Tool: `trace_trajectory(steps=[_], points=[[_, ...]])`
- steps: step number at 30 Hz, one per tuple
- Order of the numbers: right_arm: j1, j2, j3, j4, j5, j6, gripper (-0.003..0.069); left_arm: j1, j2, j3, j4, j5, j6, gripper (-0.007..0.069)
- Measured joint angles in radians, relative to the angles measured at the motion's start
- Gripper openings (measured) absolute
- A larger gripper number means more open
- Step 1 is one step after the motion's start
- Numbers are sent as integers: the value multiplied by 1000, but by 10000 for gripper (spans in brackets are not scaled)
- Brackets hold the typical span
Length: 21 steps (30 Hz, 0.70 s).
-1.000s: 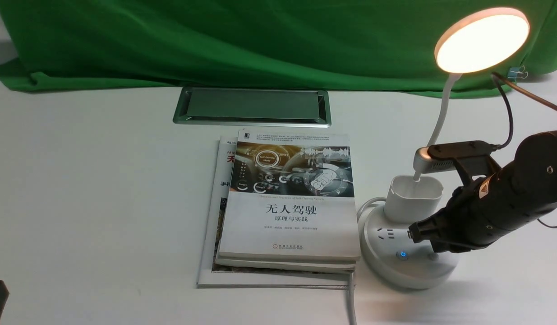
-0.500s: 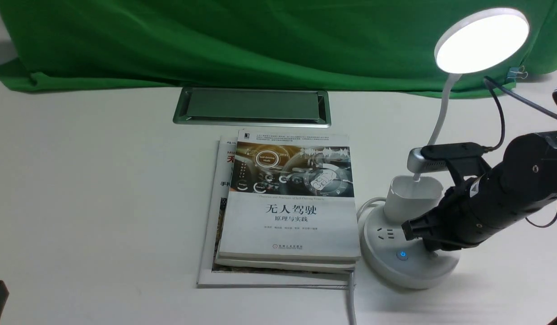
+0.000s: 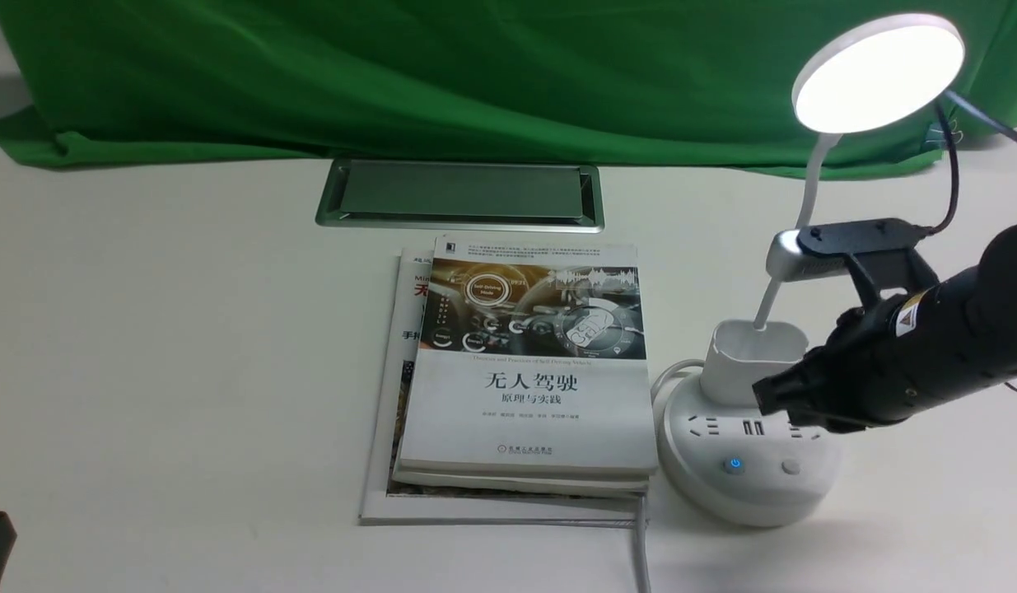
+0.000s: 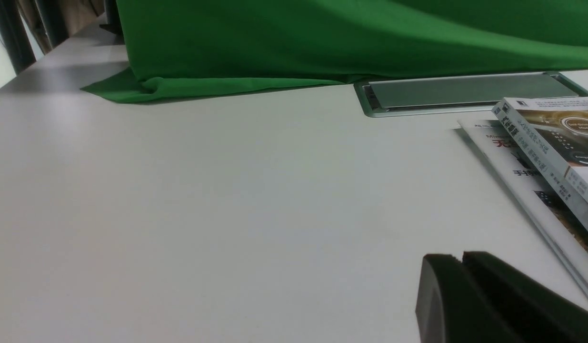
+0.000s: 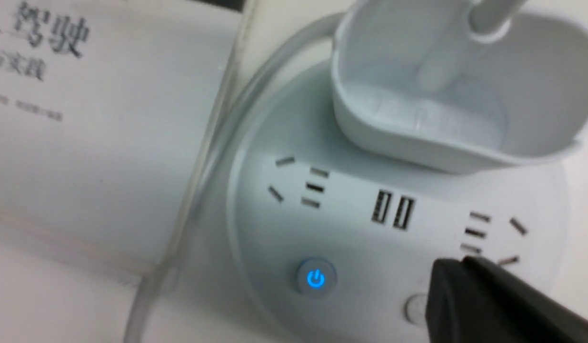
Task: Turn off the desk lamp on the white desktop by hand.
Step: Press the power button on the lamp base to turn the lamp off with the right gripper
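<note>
The desk lamp stands at the right of the white desktop (image 3: 187,371). Its disc head (image 3: 879,72) glows white. Its round base (image 3: 747,494) shows a blue-lit power button (image 3: 734,464) and a plain grey button (image 3: 791,468). My right gripper (image 3: 763,398), the hand, is shut and hovers above the base, in front of the cup holder (image 3: 751,362). In the right wrist view its tip (image 5: 460,264) sits just over the grey button (image 5: 415,308), beside the blue button (image 5: 315,278). My left gripper (image 4: 460,257) is shut and empty, low over bare desktop.
A stack of books (image 3: 524,371) lies right beside the lamp base, to its left. The grey metal hatch (image 3: 459,193) is set in the desktop behind the books. Green cloth (image 3: 393,74) covers the back. The lamp's cable (image 3: 642,552) runs toward the front edge.
The lamp's light turned from warm yellow to white. My right gripper dipped onto the base near the grey button, then rose and drew back, uncovering that button. The left arm stayed still.
</note>
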Motion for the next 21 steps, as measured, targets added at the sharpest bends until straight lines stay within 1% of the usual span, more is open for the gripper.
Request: trace_trajectory(steps=[7,11,13,17,21], points=[[-1,53,53,0,-28,0,35,0,0,0,0,0,0,20],[-2,104,49,3,-107,-1,35,0,0,0,0,1,0,20],[-2,113,44,4,-121,-3,36,0,0,0,0,1,0,20],[-2,104,44,6,-118,-6,36,0,0,0,0,1,0,20],[-2,45,57,7,-65,-6,35,0,0,0,0,1,1,20]])
